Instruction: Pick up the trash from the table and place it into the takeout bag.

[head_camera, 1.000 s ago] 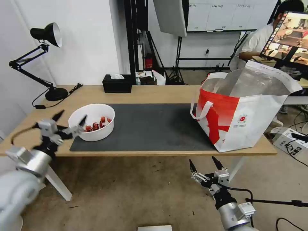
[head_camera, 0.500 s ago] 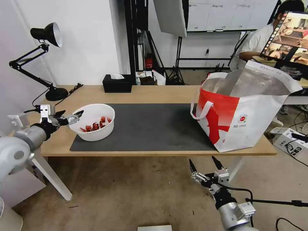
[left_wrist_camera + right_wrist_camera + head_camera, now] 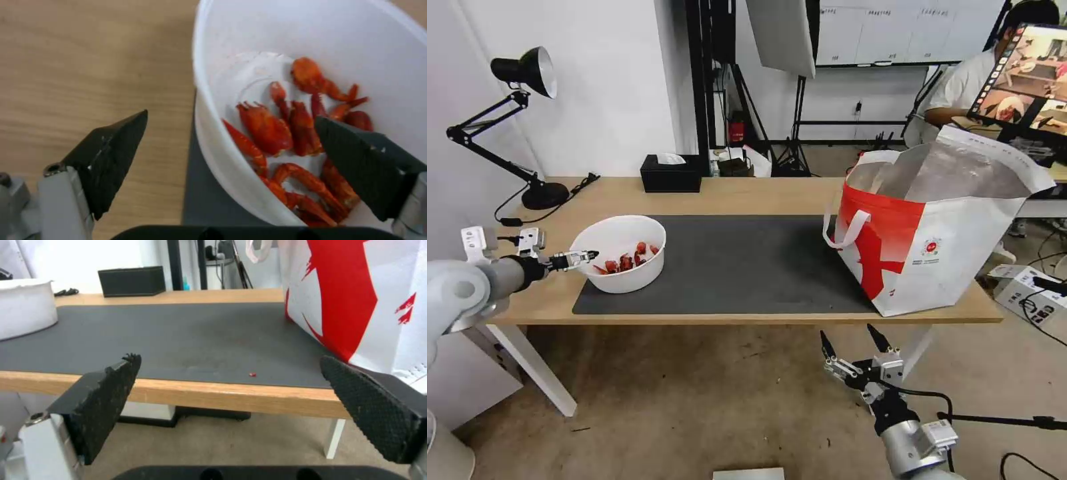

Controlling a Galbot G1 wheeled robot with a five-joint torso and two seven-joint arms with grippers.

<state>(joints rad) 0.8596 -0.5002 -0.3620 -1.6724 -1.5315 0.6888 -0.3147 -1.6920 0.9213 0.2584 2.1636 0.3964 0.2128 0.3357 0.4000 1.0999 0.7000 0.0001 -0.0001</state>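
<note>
- while the right gripper (image 3: 855, 347) hangs below the surface's front edge with its fingers spread on nothing, it sits out of the work; from its wrist view the surface (image 3: 213, 395) edge and the dark mat (image 3: 178, 336) lie just ahead, with a tiny red crumb (image 3: 252, 374) on the mat near the edge.
- at the surface's left end, the left gripper (image 3: 231, 146) straddles the near rim of the white bowl (image 3: 213, 160): one finger stands outside over bare wood, the other inside above the red scraps (image 3: 267, 130), and the wall runs between them, not yet pinched.
- seen from the head, the left gripper (image 3: 582, 257) points rightward at the white bowl's (image 3: 627, 277) left side, so this arm is clearly the nearer one; closing on the rim looks like the step in hand.
- farther right along the mat (image 3: 740, 267), well apart from the bowl, the takeout bag (image 3: 960, 260) stands upright on the surface's right end, mouth open upward; the carry would run left to right along the surface's length.
- at the far edge, the black tissue box (image 3: 670, 175) is not part of the trash.
</note>
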